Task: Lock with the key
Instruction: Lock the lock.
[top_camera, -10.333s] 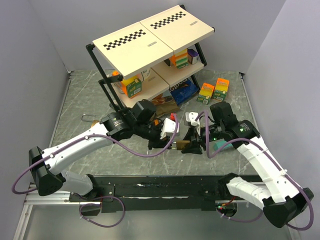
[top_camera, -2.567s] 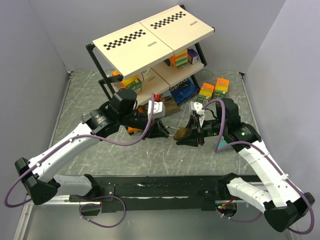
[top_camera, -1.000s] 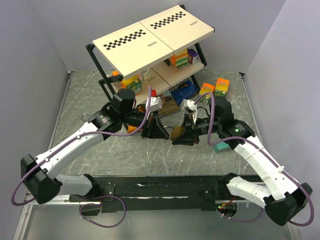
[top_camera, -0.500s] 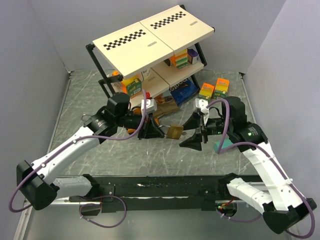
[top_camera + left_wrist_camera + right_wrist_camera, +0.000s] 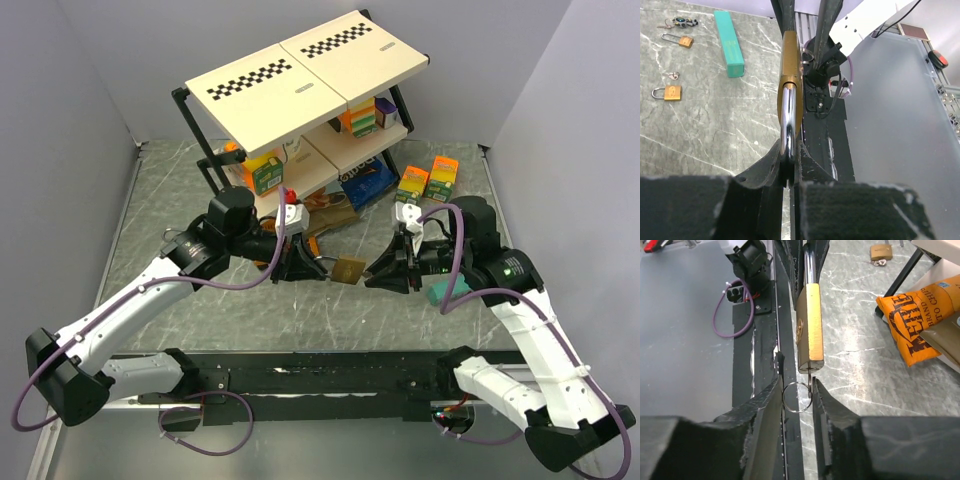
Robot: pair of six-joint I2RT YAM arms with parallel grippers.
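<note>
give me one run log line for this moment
left gripper: shut on padlock shackle | key: in padlock's keyhole | right gripper: jaws either side of key, grip unclear

1. The right claw [image 5: 388, 272], spread wide and clear of the padlock [image 5: 348, 270] half a second earlier, came back to its keyhole end.
2. Its jaws narrowed to either side of the key ring [image 5: 797, 396].
3. Over ten seconds, the left claw [image 5: 312, 268] carried the padlock back toward the shelf [image 5: 300, 80].
</note>
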